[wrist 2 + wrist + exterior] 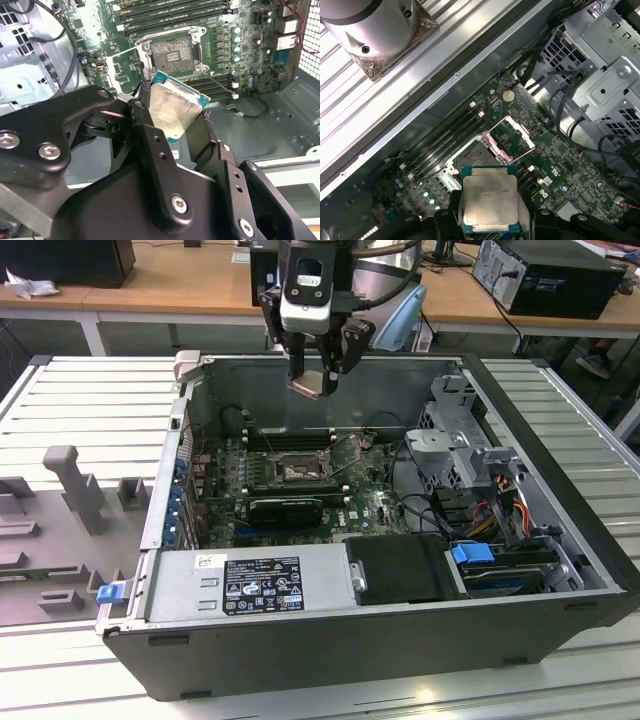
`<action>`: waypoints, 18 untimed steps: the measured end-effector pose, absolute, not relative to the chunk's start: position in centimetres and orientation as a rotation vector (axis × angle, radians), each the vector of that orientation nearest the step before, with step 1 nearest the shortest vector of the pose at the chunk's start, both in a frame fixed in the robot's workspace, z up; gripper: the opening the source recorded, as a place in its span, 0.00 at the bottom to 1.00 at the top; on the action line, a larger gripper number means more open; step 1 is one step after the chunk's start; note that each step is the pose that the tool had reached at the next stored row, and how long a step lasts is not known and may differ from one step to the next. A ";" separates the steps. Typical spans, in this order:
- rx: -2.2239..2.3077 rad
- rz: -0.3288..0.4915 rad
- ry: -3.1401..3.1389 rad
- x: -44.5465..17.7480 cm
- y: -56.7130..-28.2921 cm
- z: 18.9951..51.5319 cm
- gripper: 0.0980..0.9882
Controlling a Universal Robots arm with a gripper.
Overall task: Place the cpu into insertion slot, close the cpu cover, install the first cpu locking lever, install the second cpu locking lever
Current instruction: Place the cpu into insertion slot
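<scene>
Exterior view: open computer case (pixel 540 450) lies on a slatted surface (pixel 80 390), with the motherboard (pixel 370 500) and power supply (pixel 250 585) inside. The gripper (pixel 316 380) is up by the case's far wall, jaws clamped on the cpu (pixel 312 386), well above the insertion slot (pixel 297 471)

Second wrist view: cpu (pixel 172 110) tilted between the jaws, insertion slot (pixel 171 52) empty, cpu cover (pixel 124 67) swung open beside it

First wrist view: cpu (pixel 489 200) held over the board, insertion slot (pixel 474 152) bare, cpu cover (pixel 517 131) raised

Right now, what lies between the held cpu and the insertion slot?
Nothing: in the second wrist view bare air separates the cpu from the open insertion slot.
</scene>
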State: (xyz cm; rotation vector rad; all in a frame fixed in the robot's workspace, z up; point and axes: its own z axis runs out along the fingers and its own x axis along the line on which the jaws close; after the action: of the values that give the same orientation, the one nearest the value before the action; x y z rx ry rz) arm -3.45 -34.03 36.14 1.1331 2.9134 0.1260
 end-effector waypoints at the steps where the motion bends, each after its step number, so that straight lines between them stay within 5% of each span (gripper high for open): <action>1: 1.144 0.126 2.909 -3.5 -34.0 36.1 0.48; 18: 1.366 0.123 2.804 -3.5 -34.1 35.0 0.48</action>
State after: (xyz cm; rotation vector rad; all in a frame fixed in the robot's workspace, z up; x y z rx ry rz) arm -3.47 -34.05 35.01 1.3660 2.8045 0.1234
